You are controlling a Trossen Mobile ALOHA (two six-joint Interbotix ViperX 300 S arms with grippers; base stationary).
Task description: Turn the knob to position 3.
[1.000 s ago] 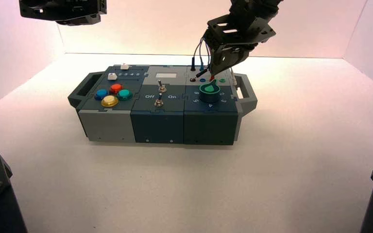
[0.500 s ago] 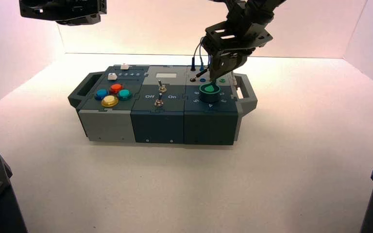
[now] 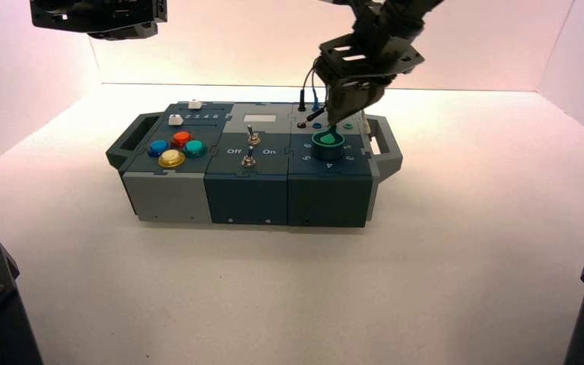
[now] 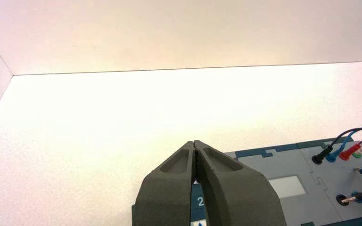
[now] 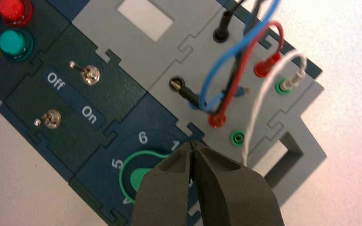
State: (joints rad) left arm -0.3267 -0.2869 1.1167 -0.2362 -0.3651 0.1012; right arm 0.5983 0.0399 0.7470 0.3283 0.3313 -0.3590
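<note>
The knob (image 3: 327,143) sits on the right block of the box (image 3: 251,199), a dark teal dial with a green pointer cap. My right gripper (image 3: 335,123) hangs shut just over the knob's far side. In the right wrist view the shut fingertips (image 5: 193,145) lie over the pointed end of the green cap (image 5: 136,177), beside the "1". White digits 6 and 5 show plainly around the dial. Position 3 is hidden behind my fingers. The left gripper (image 4: 194,143) is shut on nothing, parked high above the box's far left.
Behind the knob, black, blue, red and white wires (image 5: 245,56) loop out of sockets close to my right fingers. Two metal toggle switches (image 5: 52,118) stand by "Off" and "On". Coloured push buttons (image 3: 175,148) sit on the left block. A handle (image 3: 386,144) juts out at the right.
My right gripper has come down and slightly left, from above the sockets to just over the knob's pointer tip. The left arm has stayed still.
</note>
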